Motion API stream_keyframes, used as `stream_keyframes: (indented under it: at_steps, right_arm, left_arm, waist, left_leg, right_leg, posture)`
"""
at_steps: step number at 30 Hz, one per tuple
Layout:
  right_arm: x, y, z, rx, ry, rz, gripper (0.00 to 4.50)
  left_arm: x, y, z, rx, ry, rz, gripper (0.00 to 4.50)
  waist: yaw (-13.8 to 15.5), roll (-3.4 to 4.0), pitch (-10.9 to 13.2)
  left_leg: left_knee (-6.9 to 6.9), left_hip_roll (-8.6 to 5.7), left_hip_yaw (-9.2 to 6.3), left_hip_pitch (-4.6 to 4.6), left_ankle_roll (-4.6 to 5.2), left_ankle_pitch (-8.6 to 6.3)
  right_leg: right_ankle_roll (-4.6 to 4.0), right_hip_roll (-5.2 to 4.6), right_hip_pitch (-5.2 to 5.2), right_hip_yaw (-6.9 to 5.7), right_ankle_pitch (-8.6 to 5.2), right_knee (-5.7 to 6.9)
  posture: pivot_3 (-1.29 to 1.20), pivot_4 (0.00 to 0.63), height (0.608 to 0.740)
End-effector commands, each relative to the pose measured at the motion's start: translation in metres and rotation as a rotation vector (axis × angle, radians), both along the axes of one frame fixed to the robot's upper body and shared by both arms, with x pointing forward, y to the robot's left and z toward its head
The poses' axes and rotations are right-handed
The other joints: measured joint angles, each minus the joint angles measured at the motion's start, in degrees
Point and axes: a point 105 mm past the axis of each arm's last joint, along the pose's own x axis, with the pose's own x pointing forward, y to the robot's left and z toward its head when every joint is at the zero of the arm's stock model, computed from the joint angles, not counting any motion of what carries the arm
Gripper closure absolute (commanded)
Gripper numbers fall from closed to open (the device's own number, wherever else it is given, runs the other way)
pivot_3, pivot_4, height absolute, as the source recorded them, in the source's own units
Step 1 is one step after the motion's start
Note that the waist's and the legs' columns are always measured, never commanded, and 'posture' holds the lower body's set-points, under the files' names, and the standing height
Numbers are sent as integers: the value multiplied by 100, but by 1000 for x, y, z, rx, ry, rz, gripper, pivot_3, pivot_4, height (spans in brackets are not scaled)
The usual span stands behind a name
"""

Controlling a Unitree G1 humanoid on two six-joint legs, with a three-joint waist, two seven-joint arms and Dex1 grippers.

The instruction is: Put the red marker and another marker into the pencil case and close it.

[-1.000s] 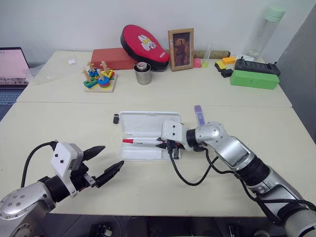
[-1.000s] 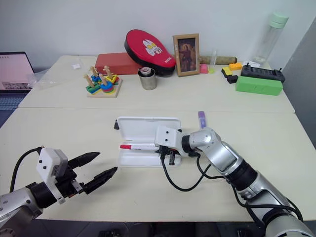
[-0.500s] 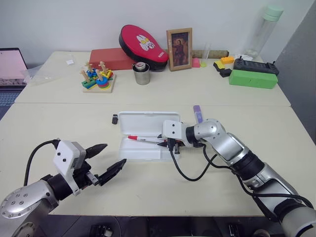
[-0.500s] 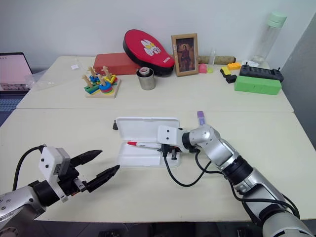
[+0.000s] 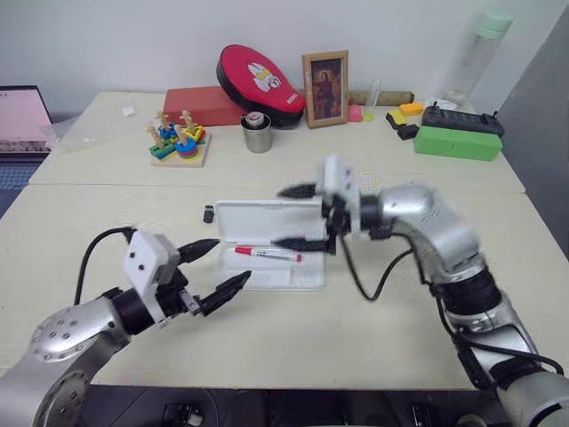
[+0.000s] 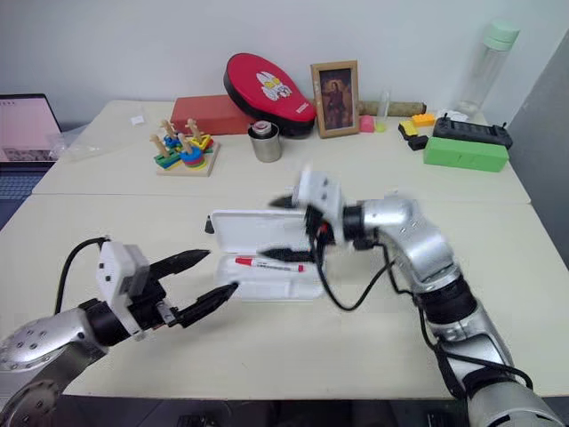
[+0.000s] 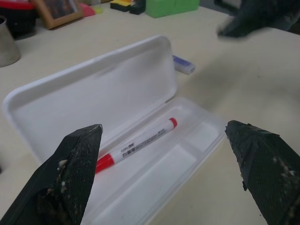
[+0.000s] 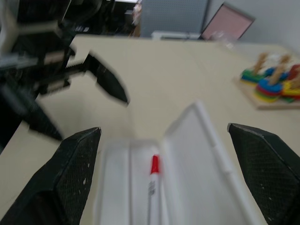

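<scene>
The pencil case [image 5: 267, 219] lies open in the middle of the near table, its lid tipped back. The red marker [image 5: 267, 254] rests lengthwise in the case's tray, also seen as the red marker [image 7: 136, 146] in the left wrist view. My right gripper [image 5: 298, 216] hovers open above the case's right end, pointing left, with nothing in it. My left gripper [image 5: 220, 268] is open and empty just off the case's near-left corner. The other marker, a lilac highlighter [image 7: 183, 64], lies on the table beyond the lid's right end.
On the far table stand a wooden stacking toy [image 5: 180, 142], a metal cup [image 5: 257, 132], a red box [image 5: 203, 104], a red pouch [image 5: 260, 78], a picture frame [image 5: 325, 76], a green box [image 5: 458, 142] and a bottle [image 5: 478, 53]. A small black object [image 5: 209, 214] lies left of the case.
My right gripper opened, left the red marker lying in the case and rose above it. My left gripper moved forward and right, closer to the case.
</scene>
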Motion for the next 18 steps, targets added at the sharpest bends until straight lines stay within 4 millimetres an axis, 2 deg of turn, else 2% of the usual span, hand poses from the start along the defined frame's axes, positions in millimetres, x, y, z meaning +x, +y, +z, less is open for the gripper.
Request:
stream_keyframes:
  at_steps: [1, 4, 6, 8, 13, 18]
  right_arm:
    - [36, -40, 13, 120, 81, -298, 26]
    - [62, -76, -4, 112, 148, -580, 26]
    - [75, -96, -26, 73, 206, -771, 26]
    - [79, -107, -48, 29, 262, -890, 26]
    - [76, -110, -84, -34, 342, -981, 26]
    - [72, -101, -107, -73, 406, -1002, 26]
  left_arm:
    - [8, -18, 6, -19, -38, -67, 0]
    - [18, -37, 11, -47, -63, -134, 0]
    - [25, -47, 15, -66, -81, -165, 0]
    - [31, -55, 19, -81, -99, -186, 0]
    - [38, -71, 29, -100, -130, -225, 0]
    - [48, -77, 36, -104, -165, -208, 0]
  waist:
    - [15, 0, 0]
    - [41, 0, 0]
    - [33, 0, 0]
    - [22, -1, 0]
    - [-56, 1, 1]
    - [-55, 2, 1]
  left_leg:
    - [0, 0, 0, 0, 0, 0]
    - [1, -1, 2, -5, 0, 0]
    - [0, 0, 2, -7, 0, 0]
    - [0, 0, 2, -7, 0, 0]
    - [-3, 0, 5, -9, 0, 0]
    - [2, 0, 4, -8, 0, 0]
  right_leg:
    - [0, 0, 0, 0, 0, 1]
    - [0, 0, -3, 1, 1, 0]
    - [0, 0, -5, 1, 1, -1]
    - [-1, 0, -7, 0, 1, 2]
    - [-1, 0, -14, 5, 1, 6]
    - [-1, 0, -11, 4, 1, 11]
  posture:
    - [0, 150, 740]
    - [0, 150, 740]
    - [0, 150, 740]
    - [0, 150, 740]
    - [0, 150, 740]
    - [0, 150, 740]
